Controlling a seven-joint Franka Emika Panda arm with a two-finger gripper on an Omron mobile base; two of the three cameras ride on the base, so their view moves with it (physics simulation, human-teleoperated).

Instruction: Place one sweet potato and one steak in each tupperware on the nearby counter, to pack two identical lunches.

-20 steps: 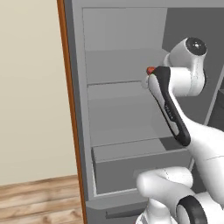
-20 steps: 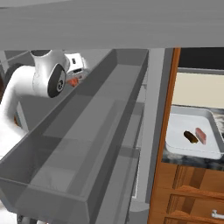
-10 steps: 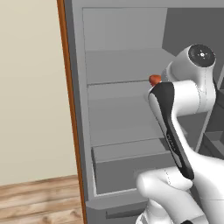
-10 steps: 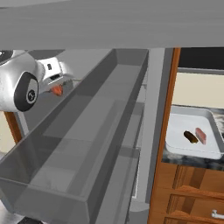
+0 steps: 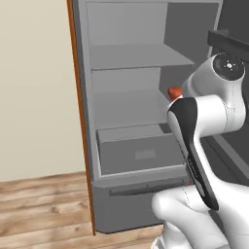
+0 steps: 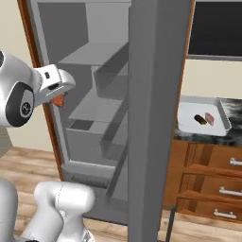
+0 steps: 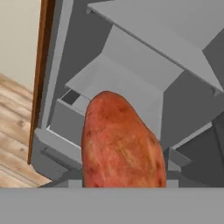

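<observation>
- Fingers [image 6: 58,100] closed on the orange-red sweet potato [image 7: 120,142]; in the hand view it stands straight up between them, and its top hangs in front of the open fridge [image 5: 129,104].
- In the left base view the sweet potato [image 5: 174,92] peeks out as an orange spot behind the white arm, level with the fridge's middle shelf.
- One white tray [image 6: 202,112] sits on the marbled tabletop [image 6: 198,135], to the right of the fridge door [image 6: 153,118]. It holds a dark brown lump [image 6: 200,120] and a pink steak [image 6: 209,117] side by side, so this lunch looks packed.
- Risk, by my judgement: the open door stands between the hand and the tray. A swing straight across could knock the potato or the arm against the door's edge.
- Risk: the potato is smooth and rounded; a quick turn could let it slip and drop to the wooden floor [image 5: 39,204].
- Room: grey fridge with shelves and a lower drawer, beige wall left of it, brown drawers with silver handles [image 6: 222,191] under the tabletop, a dark panel [image 6: 216,28] above.
</observation>
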